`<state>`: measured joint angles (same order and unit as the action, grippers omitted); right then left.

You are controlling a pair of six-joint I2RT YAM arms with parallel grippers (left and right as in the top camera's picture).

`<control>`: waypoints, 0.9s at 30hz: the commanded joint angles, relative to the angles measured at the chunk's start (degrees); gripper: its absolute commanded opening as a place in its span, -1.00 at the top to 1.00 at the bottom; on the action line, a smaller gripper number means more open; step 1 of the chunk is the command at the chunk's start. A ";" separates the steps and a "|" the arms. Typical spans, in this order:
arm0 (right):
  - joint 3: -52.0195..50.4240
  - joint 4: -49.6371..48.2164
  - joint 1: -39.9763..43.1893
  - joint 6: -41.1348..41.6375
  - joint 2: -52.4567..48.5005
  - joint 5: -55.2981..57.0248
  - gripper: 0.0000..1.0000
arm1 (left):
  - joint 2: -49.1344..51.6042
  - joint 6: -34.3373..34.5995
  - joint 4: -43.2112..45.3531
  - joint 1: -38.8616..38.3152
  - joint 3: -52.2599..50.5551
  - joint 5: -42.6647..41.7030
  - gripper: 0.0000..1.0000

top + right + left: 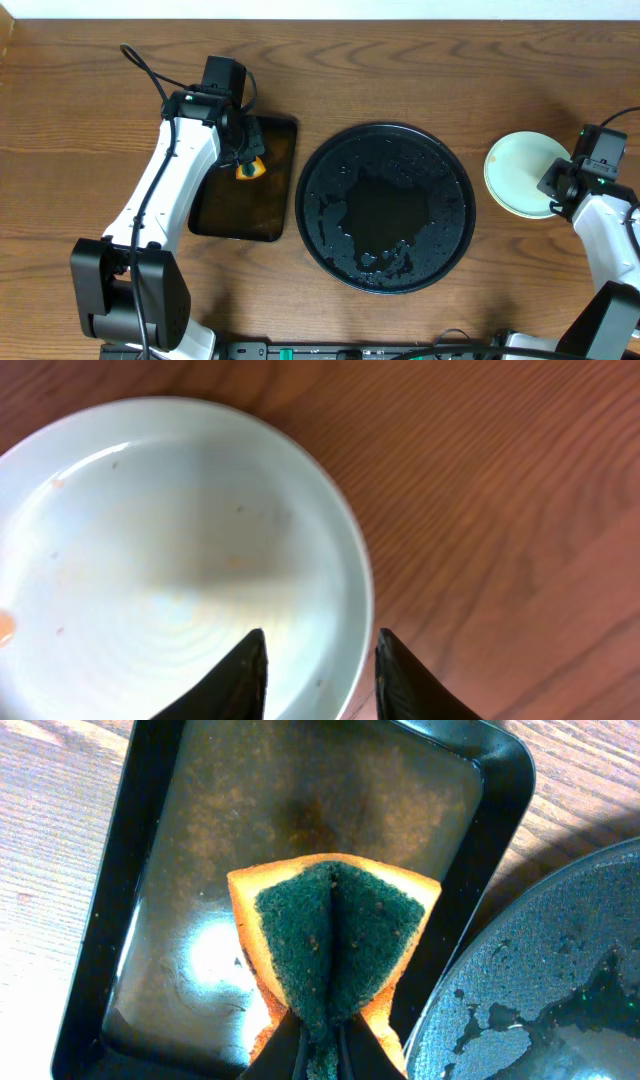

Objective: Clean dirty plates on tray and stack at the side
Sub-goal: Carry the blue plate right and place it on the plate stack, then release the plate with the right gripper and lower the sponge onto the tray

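Observation:
The large black round tray (304, 205) holds only water film and droplets; it also shows in the left wrist view (540, 990). A pale plate (520, 172) lies on the bare wood at the right; whether more plates lie under it I cannot tell. In the right wrist view the plate (170, 560) has a few faint specks. My right gripper (556, 188) (318, 660) is open, its fingers straddling the plate's right rim. My left gripper (243, 158) (322, 1055) is shut on an orange and green sponge (335, 935), folded between the fingers.
A dark rectangular tray (275, 215) (150, 840) with shallow brownish water sits left of the round tray, under the sponge. Cables run along the table's front edge. Bare wood lies around the plate.

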<state>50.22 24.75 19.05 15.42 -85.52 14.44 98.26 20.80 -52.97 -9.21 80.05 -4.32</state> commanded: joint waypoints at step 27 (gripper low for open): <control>4.96 5.20 -14.62 -15.69 7.52 -20.48 -0.99 | 0.57 -20.33 -0.28 0.04 -0.35 2.99 0.85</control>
<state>54.68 29.36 4.69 0.71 -77.87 -6.61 98.26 9.15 -51.11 -9.21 80.05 1.74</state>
